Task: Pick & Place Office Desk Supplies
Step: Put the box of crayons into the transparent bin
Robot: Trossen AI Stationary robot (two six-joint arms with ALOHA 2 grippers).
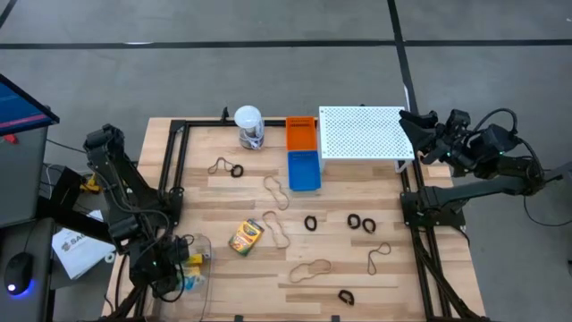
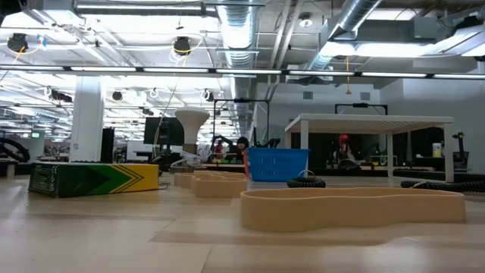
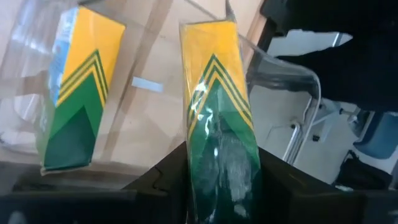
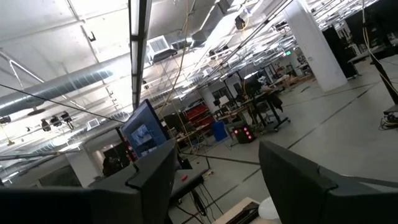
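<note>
My left gripper (image 1: 176,257) is at the table's near left corner, shut on a yellow-and-green crayon box (image 3: 217,137) inside a clear container (image 1: 195,261). A second such box (image 3: 74,99) shows at the clear wall; box or reflection, I cannot tell. Another crayon box (image 1: 246,237) lies flat on the wood. Tan rubber-band loops (image 1: 308,268) and black ring clips (image 1: 310,222) lie scattered over the table's middle and near side. My right gripper (image 4: 217,186) is open, raised off the table's far right edge (image 1: 417,127) and facing the room. My left gripper pinches the crayon box between its two fingers at the green end (image 3: 221,180), one finger (image 3: 165,183) on each long side. The box reaches away from the fingers, yellow end farthest, within the clear container's walls. Whether it rests on the container's floor is hidden.
At the far side stand a white-lidded clear jar (image 1: 249,127), an orange bin (image 1: 301,134), a blue bin (image 1: 304,170) and a white perforated shelf (image 1: 362,132). Dark frame rails (image 1: 174,161) run along both table sides. A large rubber band (image 2: 348,208) lies close to the low camera.
</note>
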